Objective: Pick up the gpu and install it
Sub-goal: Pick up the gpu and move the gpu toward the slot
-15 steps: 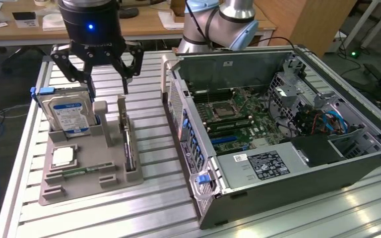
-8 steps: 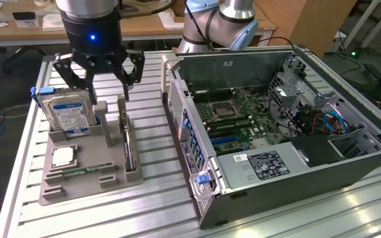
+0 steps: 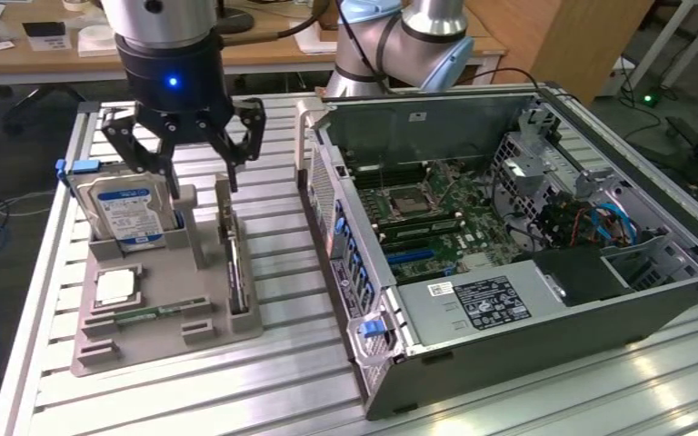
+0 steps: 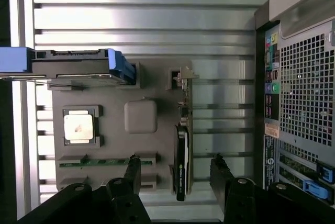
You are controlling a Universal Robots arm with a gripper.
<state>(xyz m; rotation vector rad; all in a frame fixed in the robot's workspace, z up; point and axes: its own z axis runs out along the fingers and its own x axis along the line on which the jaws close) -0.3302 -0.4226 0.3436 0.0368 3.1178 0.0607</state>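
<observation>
Gripper (image 3: 204,186) (image 4: 175,160) hovered right over the gpu (image 3: 235,265) (image 4: 181,166)!
Jaws gaped open, empty, the card standing on edge in the grey tray (image 3: 161,343).

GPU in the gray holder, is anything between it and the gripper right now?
Nothing visible. The gripper hangs open above the gpu, which stands on edge in the gray holder. The hard drive stands off to the exterior view's left, out of the gap.
</observation>
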